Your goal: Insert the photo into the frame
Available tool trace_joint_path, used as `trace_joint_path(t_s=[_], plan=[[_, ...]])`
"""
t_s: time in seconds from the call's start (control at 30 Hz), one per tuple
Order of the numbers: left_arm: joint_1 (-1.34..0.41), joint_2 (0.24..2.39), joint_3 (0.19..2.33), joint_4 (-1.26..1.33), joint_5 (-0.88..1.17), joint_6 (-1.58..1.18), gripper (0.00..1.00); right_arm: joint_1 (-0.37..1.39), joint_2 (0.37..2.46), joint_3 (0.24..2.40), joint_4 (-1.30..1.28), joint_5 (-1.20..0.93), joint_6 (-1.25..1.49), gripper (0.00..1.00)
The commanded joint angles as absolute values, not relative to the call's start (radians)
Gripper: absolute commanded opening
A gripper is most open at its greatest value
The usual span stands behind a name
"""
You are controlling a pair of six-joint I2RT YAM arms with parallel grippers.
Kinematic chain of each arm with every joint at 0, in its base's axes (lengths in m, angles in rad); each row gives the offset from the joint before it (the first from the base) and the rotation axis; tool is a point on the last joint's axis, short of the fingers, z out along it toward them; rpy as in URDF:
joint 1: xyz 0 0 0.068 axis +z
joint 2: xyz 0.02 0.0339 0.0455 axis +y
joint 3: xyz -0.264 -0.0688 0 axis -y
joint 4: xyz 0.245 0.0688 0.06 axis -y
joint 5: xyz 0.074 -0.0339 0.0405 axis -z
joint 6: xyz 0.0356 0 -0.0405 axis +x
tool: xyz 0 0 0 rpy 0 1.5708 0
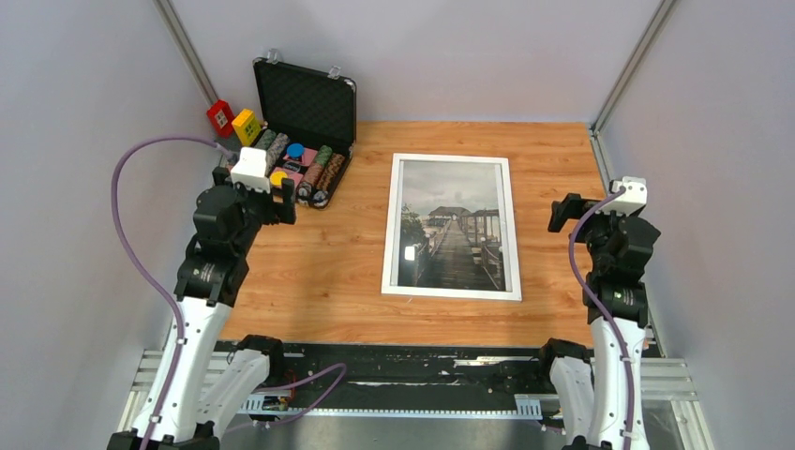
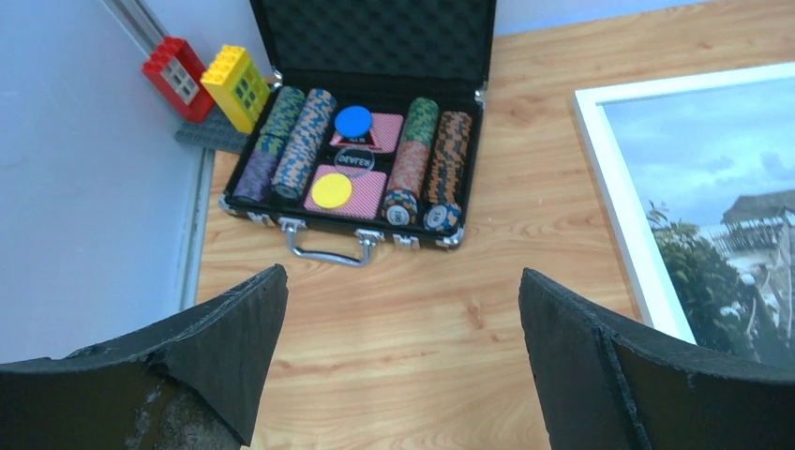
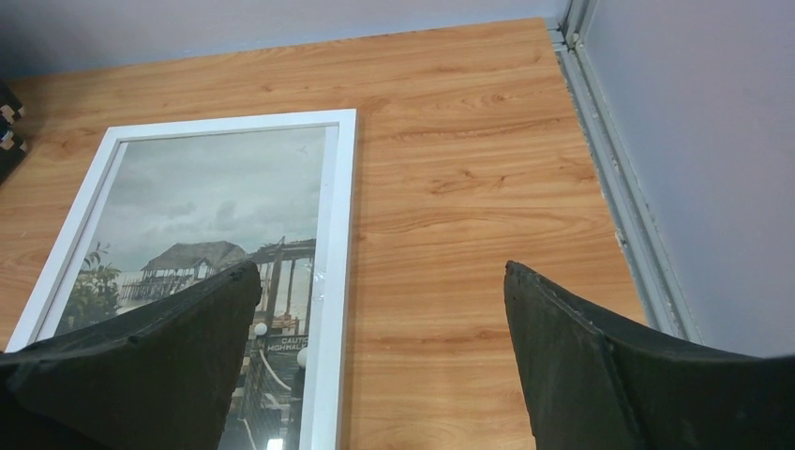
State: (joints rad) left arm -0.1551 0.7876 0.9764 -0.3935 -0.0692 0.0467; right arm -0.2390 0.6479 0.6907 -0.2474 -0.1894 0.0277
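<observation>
The photo point(image 1: 455, 225), a grey pier scene with huts under cloud, lies flat in the middle of the wooden table. A pale white rim surrounds it on all sides, which I take for the frame point(image 1: 451, 157), and glare sits on its surface. In the left wrist view the frame's left rim point(image 2: 619, 197) and the photo point(image 2: 722, 159) are at the right. The right wrist view shows the photo point(image 3: 216, 197) and the frame's right rim point(image 3: 339, 234). My left gripper point(image 1: 281, 202) point(image 2: 401, 275) hangs open over bare wood left of the frame. Hovering open to the frame's right is my right gripper point(image 1: 562, 214) point(image 3: 381, 267).
An open black case point(image 1: 305, 141) point(image 2: 361, 159) with foam lid, poker chips and cards stands at the back left. A red brick point(image 1: 220, 116) and a yellow brick point(image 1: 246, 125) sit beside it in the corner. Grey walls close the table on three sides.
</observation>
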Motion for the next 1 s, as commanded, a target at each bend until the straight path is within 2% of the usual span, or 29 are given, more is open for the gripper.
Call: trace_joint_path(t_s=[0.0,0.33,0.97], plan=[[-0.150,0.761,0.913,-0.334,-0.011,0.033,1.00,-0.242,0.648,0.677,-0.233,-0.240,0.046,1.00],[-0.150,0.762,0.748,-0.183,0.098,0.048,1.00,-0.242,0.631,0.657,-0.235,-0.324,0.037,1.00],[-0.150,0.657,0.638,-0.119,0.028,0.040,1.00,-0.248,0.637,0.648,-0.248,-0.311,0.005,1.00]])
